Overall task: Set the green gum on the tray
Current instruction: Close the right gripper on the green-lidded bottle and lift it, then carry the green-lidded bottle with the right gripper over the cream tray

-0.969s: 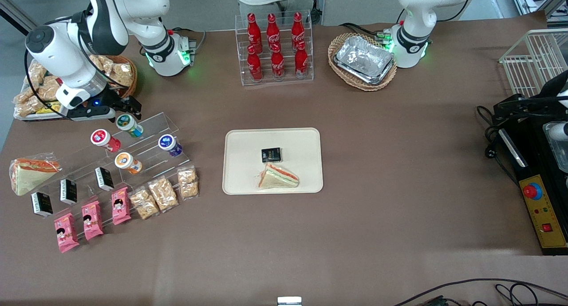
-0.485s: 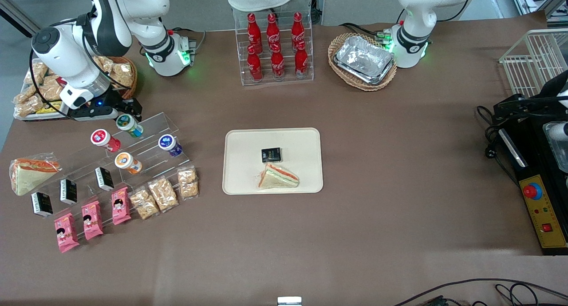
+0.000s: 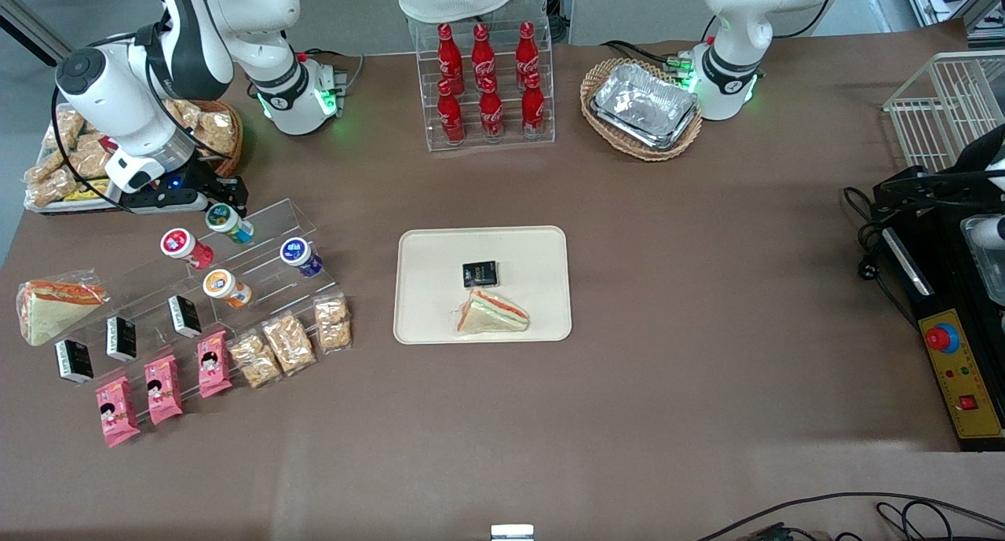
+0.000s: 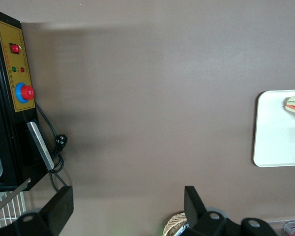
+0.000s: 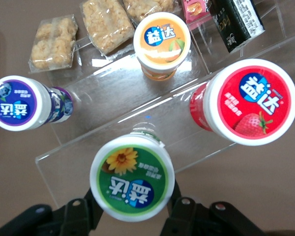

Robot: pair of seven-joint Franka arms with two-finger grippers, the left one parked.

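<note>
The green gum (image 3: 229, 220) stands on the top step of a clear acrylic stand (image 3: 259, 250), toward the working arm's end of the table. In the right wrist view its white lid with a green face (image 5: 132, 177) fills the space between my fingers (image 5: 86, 206). My gripper (image 3: 223, 198) is down over the canister, one finger pressed on each side of it under the lid, shut on it. The canister still rests on the step. The cream tray (image 3: 424, 250) lies mid-table, holding a sandwich (image 3: 492, 313) and a small black packet (image 3: 480, 274).
Red-lidded (image 5: 248, 103), orange-lidded (image 5: 162, 43) and blue-purple (image 5: 19, 103) canisters stand close round the green one on the stand. Black boxes, pink packets and nut bars (image 3: 290, 343) lie nearer the front camera. A cola bottle rack (image 3: 487, 85) and a foil-tray basket (image 3: 642, 107) stand farther back.
The arm has stayed nearly still over the stand. The fingers have come in against the green gum, and its lid is still in full view in the front view.
</note>
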